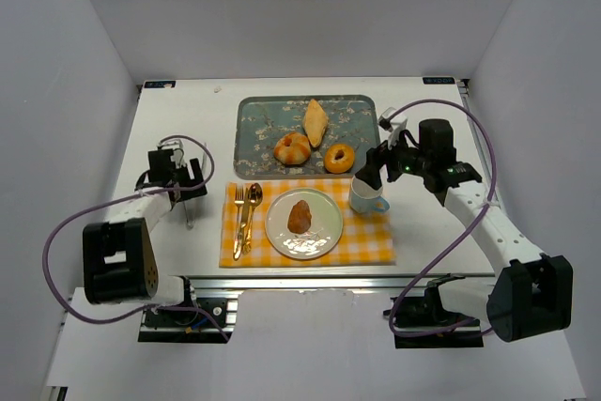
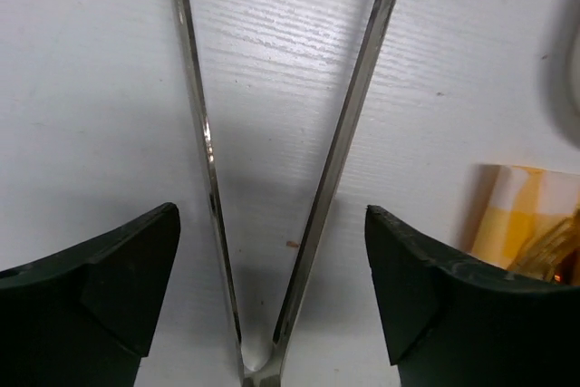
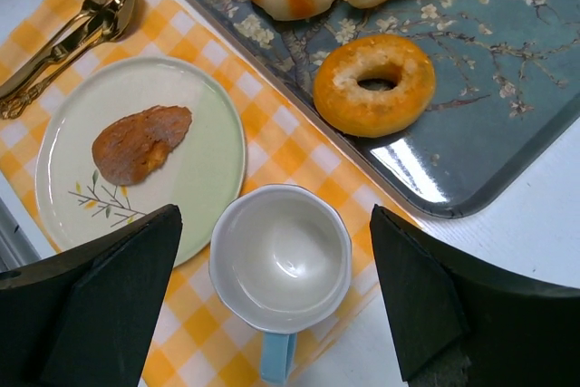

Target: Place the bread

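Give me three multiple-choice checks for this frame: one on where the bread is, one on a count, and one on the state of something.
1. Where is the bread?
A. on the tray
B. on the plate
C. in the cup

2. How many pastries lie on the tray?
A. three
B. one
C. five

3. What state is the cup in?
A. tipped over
B. full of coffee
C. upright and empty

Answers:
1 B: the bread rests in the middle of the plate.
2 A: a bun, a long pale pastry and a donut lie there.
3 C: the right wrist view looks straight into its bare white inside.
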`<state>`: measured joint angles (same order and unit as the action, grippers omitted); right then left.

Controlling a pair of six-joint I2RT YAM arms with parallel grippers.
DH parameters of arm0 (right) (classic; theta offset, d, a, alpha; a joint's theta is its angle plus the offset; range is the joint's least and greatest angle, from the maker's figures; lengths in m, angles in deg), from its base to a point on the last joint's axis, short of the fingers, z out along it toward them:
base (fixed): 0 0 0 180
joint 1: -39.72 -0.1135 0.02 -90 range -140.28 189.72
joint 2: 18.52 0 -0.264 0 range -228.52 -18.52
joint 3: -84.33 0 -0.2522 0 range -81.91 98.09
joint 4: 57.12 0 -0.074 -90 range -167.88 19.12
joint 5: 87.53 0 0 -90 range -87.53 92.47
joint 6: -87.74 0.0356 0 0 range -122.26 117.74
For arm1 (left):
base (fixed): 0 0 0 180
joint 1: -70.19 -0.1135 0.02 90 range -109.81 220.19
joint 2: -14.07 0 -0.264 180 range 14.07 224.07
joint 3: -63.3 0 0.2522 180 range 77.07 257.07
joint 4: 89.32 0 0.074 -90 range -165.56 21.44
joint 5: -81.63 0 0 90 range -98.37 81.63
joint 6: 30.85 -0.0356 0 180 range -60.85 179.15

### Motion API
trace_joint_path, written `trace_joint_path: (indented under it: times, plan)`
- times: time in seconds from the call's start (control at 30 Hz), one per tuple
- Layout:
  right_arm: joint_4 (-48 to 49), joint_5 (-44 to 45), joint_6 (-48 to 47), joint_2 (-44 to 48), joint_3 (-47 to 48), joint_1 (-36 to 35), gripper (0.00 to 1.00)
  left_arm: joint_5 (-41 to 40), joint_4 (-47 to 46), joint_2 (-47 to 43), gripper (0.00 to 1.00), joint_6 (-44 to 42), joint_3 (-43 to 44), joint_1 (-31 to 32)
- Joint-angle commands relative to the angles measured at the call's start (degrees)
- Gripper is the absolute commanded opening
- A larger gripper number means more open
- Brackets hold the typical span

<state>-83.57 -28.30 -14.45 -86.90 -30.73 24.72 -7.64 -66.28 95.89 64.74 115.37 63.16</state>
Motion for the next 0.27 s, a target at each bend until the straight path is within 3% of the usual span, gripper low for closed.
trace_joint_path:
  times: [0.0, 0.07, 0.23]
  plan:
    - [2.8, 1.7, 2.6, -0.4, 2.6, 0.2, 0.9, -2.0, 0.6, -8.0, 0.93, 3.0, 0.2, -0.4]
    - [2.8, 0.7, 1.9, -0.8, 3.0, 0.2, 0.89, -2.0, 1.9, -13.2, 0.98, 4.0, 0.5, -0.4]
    - [3.0, -5.9, -5.1, -1.0, 2.2, -0.2, 0.89, -0.8, 7.3, -24.1, 0.96, 9.1, 2.2, -0.4]
